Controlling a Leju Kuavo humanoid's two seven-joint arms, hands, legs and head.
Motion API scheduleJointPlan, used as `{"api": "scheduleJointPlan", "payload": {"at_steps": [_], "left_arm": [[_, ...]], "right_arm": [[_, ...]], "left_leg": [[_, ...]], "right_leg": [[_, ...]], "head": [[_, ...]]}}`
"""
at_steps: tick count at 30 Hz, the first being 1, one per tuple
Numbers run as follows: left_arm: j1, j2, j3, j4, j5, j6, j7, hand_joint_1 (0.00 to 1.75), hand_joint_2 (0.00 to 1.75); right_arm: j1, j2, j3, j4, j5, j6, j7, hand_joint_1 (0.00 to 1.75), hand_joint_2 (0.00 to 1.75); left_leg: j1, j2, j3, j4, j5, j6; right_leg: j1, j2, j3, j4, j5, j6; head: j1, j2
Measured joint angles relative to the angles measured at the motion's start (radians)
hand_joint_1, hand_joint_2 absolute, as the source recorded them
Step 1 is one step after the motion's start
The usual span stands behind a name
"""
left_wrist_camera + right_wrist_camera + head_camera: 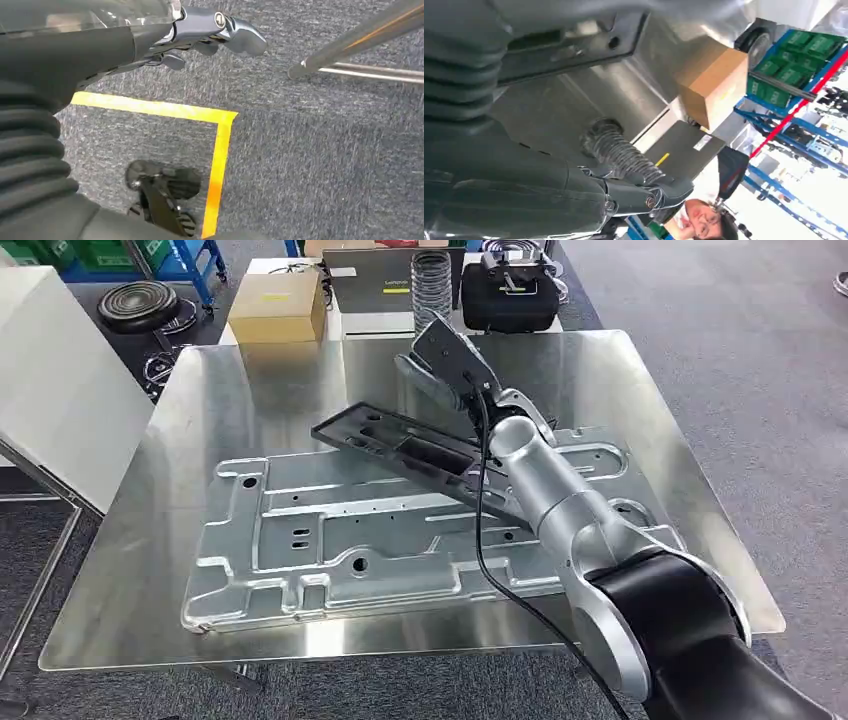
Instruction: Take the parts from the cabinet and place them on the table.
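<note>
My right arm [560, 500]: silver segments, black elbow cover, black cable alongside. Right hand [450, 365] grey. Wrist covers grey, ribbed.

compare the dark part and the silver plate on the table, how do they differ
The dark part is black, narrow and long; the silver plate is bright metal and far wider. The dark part lies aslant on top, under the right hand; the silver plate lies flat on the table. Both have punched holes.

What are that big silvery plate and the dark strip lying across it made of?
The big plate looks like stamped sheet metal: bare silver, with pressed ribs and punched holes. The dark strip has a matt black finish, perhaps moulded plastic or coated metal; the pictures cannot settle which.
</note>
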Motion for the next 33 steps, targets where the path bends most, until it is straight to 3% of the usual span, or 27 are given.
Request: {"api": "scheduleJointPlan", "payload": {"at_steps": [1, 2, 5, 7, 9, 10, 11, 12, 13, 15, 16, 17, 20, 21, 22, 23, 25, 26, 27, 28, 29, 31, 32, 33], "left_arm": [[-0.001, 0.0, 0.0, 0.0, 0.0, 0.0, 0.001, 0.0, 0.0], [-0.002, 0.0, 0.0, 0.0, 0.002, 0.0, 0.0, 0.0, 0.0], [0.0, 0.0, 0.0, 0.0, 0.006, -0.001, -0.001, 0.0, 0.0], [-0.001, 0.0, 0.0, 0.0, 0.01, -0.005, -0.005, 0.0, 0.0], [0.001, 0.0, 0.0, 0.0, 0.022, -0.024, -0.019, 0.0, 0.0], [0.003, 0.0, 0.002, 0.0, 0.029, -0.032, -0.028, 0.0, 0.0], [0.006, 0.0, 0.003, 0.0, 0.039, -0.038, -0.036, 0.0, 0.0], [0.01, 0.0, 0.005, 0.0, 0.048, -0.04, -0.044, 0.0, 0.0], [0.014, -0.001, 0.007, 0.0, 0.055, -0.042, -0.049, 0.0, 0.0], [0.022, -0.004, 0.015, 0.0, 0.067, -0.044, -0.056, 0.0, 0.0], [0.026, -0.01, 0.021, 0.0, 0.068, -0.043, -0.056, 0.0, 0.0], [0.027, -0.013, 0.026, 0.0, 0.069, -0.039, -0.055, 0.0, 0.0], [0.036, -0.016, 0.035, 0.0, 0.077, -0.031, -0.044, 0.0, 0.0], [0.039, -0.016, 0.039, 0.0, 0.078, -0.029, -0.041, 0.0, 0.0], [0.042, -0.016, 0.042, 0.0, 0.081, -0.027, -0.04, 0.0, 0.0], [0.042, -0.018, 0.051, 0.0, 0.085, -0.025, -0.039, 0.0, 0.0], [0.042, -0.019, 0.057, 0.0, 0.089, -0.02, -0.039, 0.0, 0.0], [0.043, -0.019, 0.058, 0.0, 0.091, -0.018, -0.039, 0.0, 0.0], [0.045, -0.019, 0.061, 0.0, 0.093, -0.017, -0.039, 0.0, 0.0], [0.046, -0.019, 0.063, 0.0, 0.094, -0.017, -0.039, 0.0, 0.0], [0.044, -0.019, 0.064, 0.0, 0.094, -0.017, -0.039, 0.0, 0.0], [0.04, -0.019, 0.07, 0.0, 0.095, -0.017, -0.044, 0.0, 0.0], [0.039, -0.02, 0.074, 0.0, 0.096, -0.017, -0.047, 0.0, 0.0], [0.04, -0.021, 0.077, 0.0, 0.098, -0.016, -0.053, 0.0, 0.0]], "right_arm": [[-0.002, 0.002, -0.001, -0.002, -0.007, 0.004, -0.003, 0.0, 0.0], [-0.005, 0.003, -0.003, -0.003, -0.017, 0.011, -0.007, 0.0, 0.0], [-0.004, 0.006, -0.028, -0.021, -0.076, 0.032, -0.048, 0.0, 0.0], [-0.006, 0.006, -0.05, -0.043, -0.11, 0.033, -0.08, 0.0, 0.0], [-0.001, 0.006, -0.074, -0.078, -0.152, 0.026, -0.129, 0.0, 0.0], [0.008, 0.006, -0.089, -0.104, -0.176, 0.008, -0.152, 0.0, 0.0], [0.025, 0.004, -0.102, -0.137, -0.195, -0.023, -0.168, 0.0, 0.0], [0.057, 0.002, -0.113, -0.202, -0.219, -0.074, -0.174, 0.0, 0.0], [0.086, -0.001, -0.12, -0.263, -0.231, -0.119, -0.178, 0.0, 0.0], [0.142, -0.021, -0.126, -0.432, -0.237, -0.228, -0.177, 0.0, 0.0], [0.173, -0.035, -0.126, -0.522, -0.226, -0.285, -0.179, 0.0, 0.0], [0.211, -0.051, -0.126, -0.615, -0.211, -0.343, -0.184, 0.0, 0.0], [0.364, -0.107, -0.129, -0.878, -0.167, -0.45, -0.19, 0.0, 0.0], [0.415, -0.127, -0.134, -0.962, -0.155, -0.476, -0.2, 0.0, 0.0], [0.468, -0.136, -0.137, -1.008, -0.151, -0.486, -0.208, 0.0, 0.0], [0.524, -0.155, -0.142, -1.099, -0.139, -0.5, -0.226, 0.0, 0.0], [0.632, -0.187, -0.148, -1.203, -0.128, -0.518, -0.257, 0.0, 0.0], [0.673, -0.194, -0.15, -1.226, -0.124, -0.52, -0.261, 0.0, 0.0], [0.702, -0.204, -0.152, -1.255, -0.119, -0.526, -0.268, 0.0, 0.0], [0.722, -0.21, -0.152, -1.272, -0.115, -0.526, -0.272, 0.0, 0.0], [0.749, -0.218, -0.155, -1.296, -0.108, -0.527, -0.278, 0.0, 0.0], [0.838, -0.235, -0.164, -1.348, -0.102, -0.53, -0.289, 0.0, 0.0], [0.882, -0.24, -0.17, -1.369, -0.105, -0.524, -0.293, 0.0, 0.0], [0.912, -0.244, -0.176, -1.38, -0.116, -0.517, -0.295, 0.0, 0.0]], "left_leg": [[-0.003, -0.002, 0.015, -0.025, -0.026, 0.006], [-0.008, -0.004, 0.015, -0.031, -0.016, 0.018], [-0.01, -0.005, 0.008, -0.026, -0.016, 0.035], [-0.004, -0.005, 0.01, -0.032, -0.011, 0.047], [-0.005, -0.003, 0.007, -0.032, -0.011, 0.053], [-0.005, -0.003, 0.007, -0.031, -0.011, 0.053], [-0.005, -0.003, 0.007, -0.031, -0.012, 0.054], [-0.006, -0.005, 0.008, -0.031, -0.012, 0.054], [-0.006, -0.006, 0.008, -0.03, -0.012, 0.055], [-0.011, -0.01, 0.011, -0.03, -0.014, 0.055], [-0.01, -0.011, 0.011, -0.031, -0.014, 0.055], [-0.017, -0.013, 0.009, -0.028, -0.017, 0.05], [-0.01, -0.014, 0.015, -0.034, -0.013, 0.033], [-0.015, -0.014, 0.015, -0.033, -0.018, 0.028], [-0.012, -0.008, 0.012, -0.02, -0.04, 0.025], [-0.012, -0.008, -0.003, 0.029, -0.083, 0.024], [-0.009, -0.007, -0.063, 0.194, -0.173, 0.016], [-0.009, -0.007, -0.087, 0.26, -0.2, 0.013], [-0.009, -0.007, -0.095, 0.29, -0.206, 0.01], [-0.008, -0.007, -0.077, 0.266, -0.188, 0.009], [-0.006, -0.007, -0.037, 0.201, -0.154, 0.008], [-0.002, -0.008, 0.083, -0.004, -0.085, 0.012], [-0.008, -0.01, 0.091, -0.022, -0.108, 0.02], [-0.012, -0.011, 0.088, -0.028, -0.094, 0.027]], "right_leg": [[0.002, 0.001, -0.004, 0.003, -0.004, 0.006], [0.006, 0.004, -0.009, 0.009, -0.004, 0.011], [0.005, 0.002, -0.011, 0.008, -0.003, 0.023], [0.0, 0.003, -0.022, 0.036, -0.031, 0.036], [0.0, 0.003, -0.097, 0.202, -0.119, 0.044], [0.0, 0.003, -0.136, 0.286, -0.15, 0.045], [0.0, 0.003, -0.163, 0.34, -0.161, 0.045], [0.0, 0.003, -0.167, 0.34, -0.145, 0.043], [0.0, 0.003, -0.147, 0.297, -0.115, 0.04], [0.005, 0.003, -0.059, 0.106, -0.02, 0.023], [0.011, 0.001, -0.024, 0.024, 0.002, 0.008], [0.013, -0.004, -0.017, 0.009, -0.005, 0.008], [0.019, -0.004, -0.014, 0.008, -0.001, 0.004], [0.006, -0.006, -0.009, -0.008, 0.007, -0.001], [0.005, -0.007, -0.004, -0.015, 0.012, -0.001], [0.004, -0.007, -0.004, -0.017, 0.014, -0.004], [0.004, -0.007, -0.008, -0.016, 0.014, -0.005], [0.004, -0.007, -0.012, -0.013, 0.014, -0.005], [0.004, -0.007, -0.019, -0.007, 0.015, -0.005], [0.002, -0.003, -0.026, 0.0, 0.015, -0.005], [0.002, -0.001, -0.031, 0.007, 0.016, -0.004], [0.002, -0.002, -0.034, 0.019, 0.013, 0.003], [0.007, -0.005, -0.036, 0.019, 0.015, 0.01], [0.007, -0.004, -0.039, 0.023, 0.017, 0.014]], "head": [[0.0, 0.0], [-0.001, 0.0], [0.0, 0.0], [0.002, 0.0], [0.002, 0.0], [0.003, 0.0], [0.003, 0.0], [0.003, 0.0], [0.003, 0.0], [0.003, 0.0], [0.002, 0.0], [0.001, 0.0], [0.004, 0.0], [0.003, 0.0], [0.001, 0.0], [0.001, 0.0], [0.0, 0.0], [-0.001, 0.0], [-0.001, 0.0], [-0.001, 0.0], [-0.002, 0.0], [0.0, 0.0], [0.0, 0.0], [0.0, 0.0]]}}
